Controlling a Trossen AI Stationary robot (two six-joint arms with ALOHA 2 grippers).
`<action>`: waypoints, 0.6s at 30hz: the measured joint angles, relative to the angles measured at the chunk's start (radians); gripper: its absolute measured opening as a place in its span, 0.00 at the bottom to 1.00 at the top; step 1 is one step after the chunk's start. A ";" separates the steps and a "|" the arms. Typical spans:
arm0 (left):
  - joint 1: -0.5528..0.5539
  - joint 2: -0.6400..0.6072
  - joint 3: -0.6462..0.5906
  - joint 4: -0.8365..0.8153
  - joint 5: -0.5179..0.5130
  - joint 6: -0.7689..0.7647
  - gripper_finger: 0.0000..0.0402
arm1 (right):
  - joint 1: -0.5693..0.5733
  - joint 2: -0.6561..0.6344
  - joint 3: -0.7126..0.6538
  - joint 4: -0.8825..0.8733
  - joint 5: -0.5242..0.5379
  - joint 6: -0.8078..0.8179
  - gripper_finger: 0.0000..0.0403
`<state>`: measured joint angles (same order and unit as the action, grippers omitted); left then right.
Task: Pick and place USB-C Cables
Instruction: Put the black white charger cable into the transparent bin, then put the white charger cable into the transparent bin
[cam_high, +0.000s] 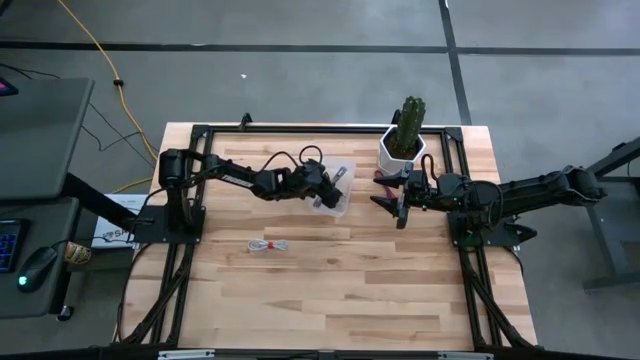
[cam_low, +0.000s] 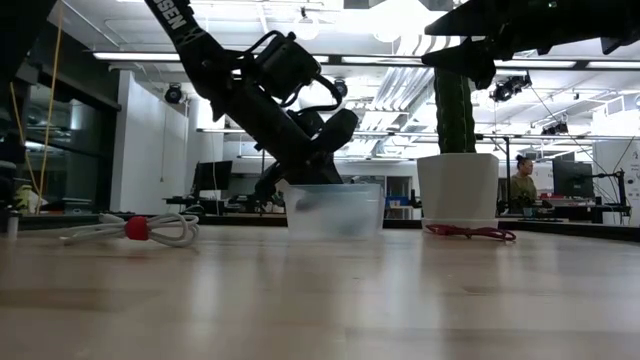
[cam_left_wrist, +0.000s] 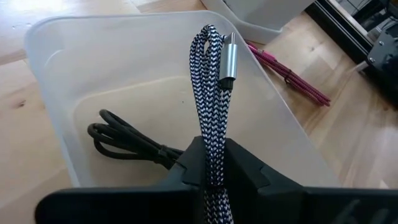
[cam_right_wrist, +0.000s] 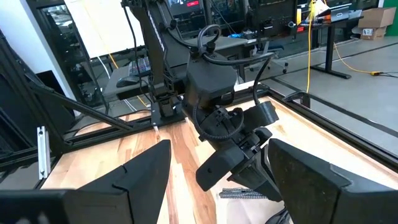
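From straight overhead, the left claw (cam_high: 338, 183) sits over a clear plastic bin (cam_high: 333, 205) just above the middle of the frame, but what it holds is too small to make out there. The right claw (cam_high: 398, 207) hangs to the right of centre, beside a white pot with a cactus (cam_high: 403, 140), its fingers spread apart. A whitish cable with a red spot (cam_high: 268, 245) lies alone on the tabletop (cam_high: 330, 290) below the bin. Near the pot a dark red cable (cam_high: 382, 180) is barely a smudge (half lost against the right arm).

At tabletop height the whitish cable sits at the left of the frame (cam_low: 140, 229), the bin at centre (cam_low: 335, 210) with the left arm dipping behind its rim, so the claw tip is hidden. The dark red cable (cam_low: 470, 232) lies flat in front of the pot (cam_low: 458, 188). A seated person (cam_low: 522, 180) shows far off at the right.

The left wrist view settles it: the left claw is clamped on a grey braided cable (cam_left_wrist: 208, 106) with a silver plug, held over the bin (cam_left_wrist: 56, 74). A black cable (cam_left_wrist: 124, 140) lies coiled on the bin's floor. The dark red cable (cam_left_wrist: 289, 74) lies outside, at upper right.

The right wrist view shows its own fingers (cam_right_wrist: 146, 171) wide apart, empty, facing the left arm; the grey cable (cam_right_wrist: 242, 194) peeks between them, partly cut off.
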<state>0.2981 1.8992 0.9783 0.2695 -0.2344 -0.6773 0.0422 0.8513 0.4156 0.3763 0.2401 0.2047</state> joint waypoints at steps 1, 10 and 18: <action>0.000 0.000 0.000 0.000 0.000 0.000 0.08 | 0.000 0.000 0.000 0.000 0.000 0.000 0.65; 0.000 0.000 0.000 0.000 0.000 0.001 0.14 | 0.000 0.000 0.000 0.000 0.000 0.000 0.65; 0.000 0.000 0.000 -0.001 -0.002 0.026 0.15 | 0.000 0.000 0.000 0.000 0.000 0.000 0.65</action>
<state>0.2981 1.8988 0.9783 0.2689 -0.2360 -0.6510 0.0422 0.8513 0.4156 0.3763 0.2405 0.2047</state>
